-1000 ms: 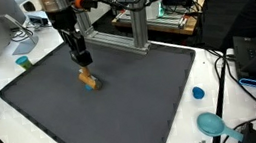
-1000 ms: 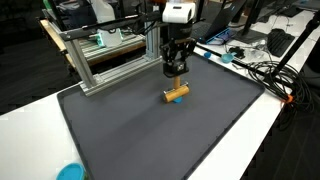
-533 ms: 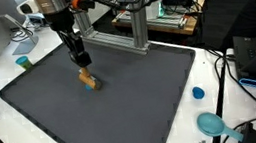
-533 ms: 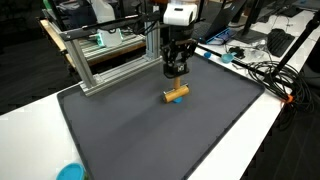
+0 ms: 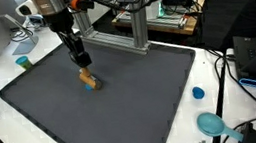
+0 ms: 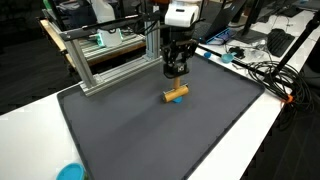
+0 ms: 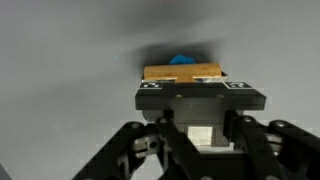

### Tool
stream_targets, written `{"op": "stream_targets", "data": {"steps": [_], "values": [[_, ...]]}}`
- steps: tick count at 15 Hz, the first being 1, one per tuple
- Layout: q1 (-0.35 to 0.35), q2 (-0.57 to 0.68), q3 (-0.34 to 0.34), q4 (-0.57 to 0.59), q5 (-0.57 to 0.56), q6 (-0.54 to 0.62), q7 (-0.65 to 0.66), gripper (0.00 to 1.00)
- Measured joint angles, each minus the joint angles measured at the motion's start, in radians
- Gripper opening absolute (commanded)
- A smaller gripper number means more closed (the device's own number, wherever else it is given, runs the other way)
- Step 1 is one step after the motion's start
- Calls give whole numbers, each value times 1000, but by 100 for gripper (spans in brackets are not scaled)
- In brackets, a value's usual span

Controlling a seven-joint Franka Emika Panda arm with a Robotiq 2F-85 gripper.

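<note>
Jaws unreadable for gap, the black gripper (image 5: 83, 60) is gripping the small tan wooden cylinder with a blue piece under it on the dark grey mat's (image 5: 124, 112) far half.

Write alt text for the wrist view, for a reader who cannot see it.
The dark gripper fills the lower part of the picture, with a small wooden cylinder just beyond it on a grey mat. A blue piece shows at the cylinder's far side. The jaws are gripping the cylinder, but how wide they are open can't be read.
</note>
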Motion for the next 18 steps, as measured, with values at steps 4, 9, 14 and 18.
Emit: {"op": "stream_targets", "data": {"steps": [4,9,14,18], "values": [[2,5,-2,9,-2,-10,14,22],[28,13,-13,24,-30,-37,81,22],[31,30,-13,58,-31,-85,76,22],[23,42,-8,80,-22,-114,47,22]]}}
